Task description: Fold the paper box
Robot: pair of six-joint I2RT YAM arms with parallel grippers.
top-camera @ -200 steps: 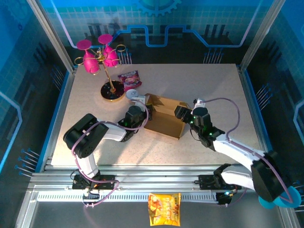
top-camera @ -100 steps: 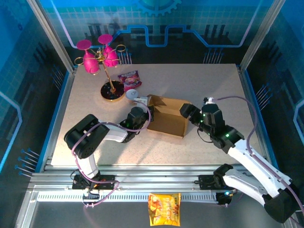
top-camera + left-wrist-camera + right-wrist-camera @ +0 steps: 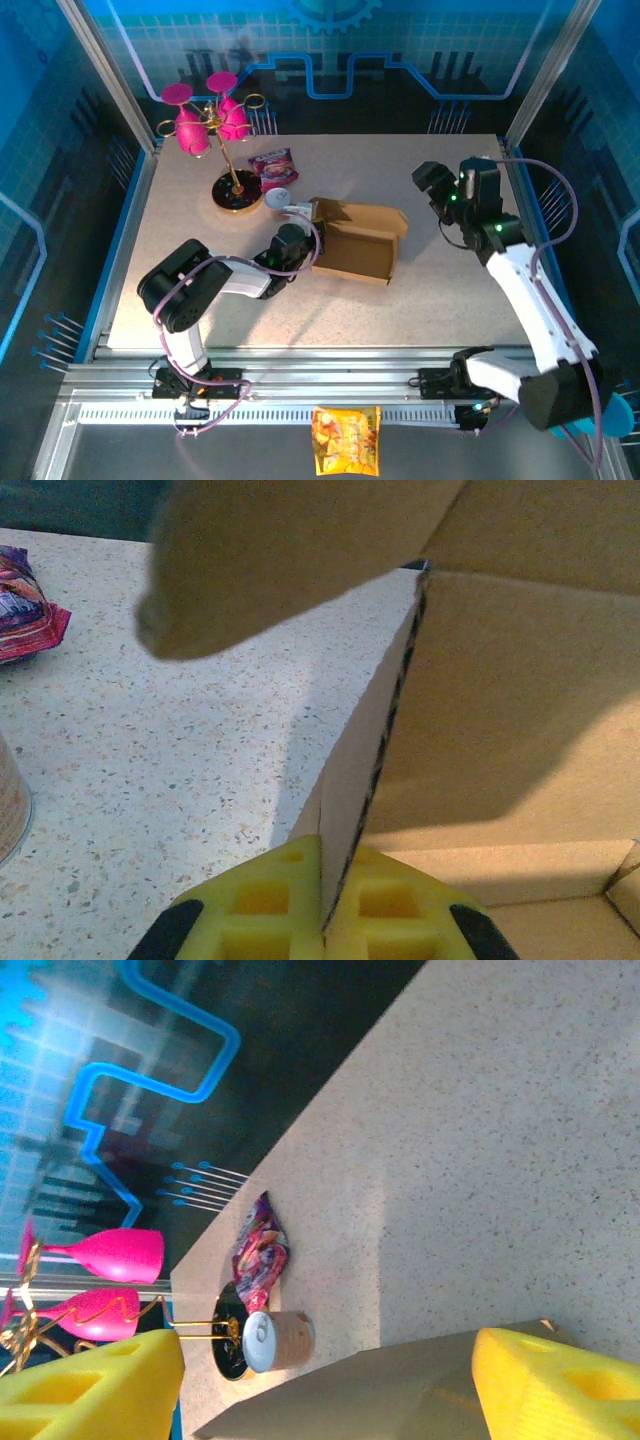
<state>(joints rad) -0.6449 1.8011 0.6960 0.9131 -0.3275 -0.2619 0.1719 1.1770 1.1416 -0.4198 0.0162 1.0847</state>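
The brown cardboard paper box lies at the middle of the table, partly folded, with a flap standing over its far side. My left gripper is at its left end. In the left wrist view the yellow pads are shut on the box's thin upright side wall, and my left gripper pinches it. My right gripper hangs open above the table to the box's back right, apart from it. The right wrist view has the box's flap below the spread right gripper.
A gold stand with pink glasses stands at the back left. A purple snack packet and a small can lie just behind the box's left end. An orange packet lies off the table in front.
My right gripper has left the box's right end, rising and swinging to the back right. The box's right flap has sprung up. The left gripper keeps its hold.
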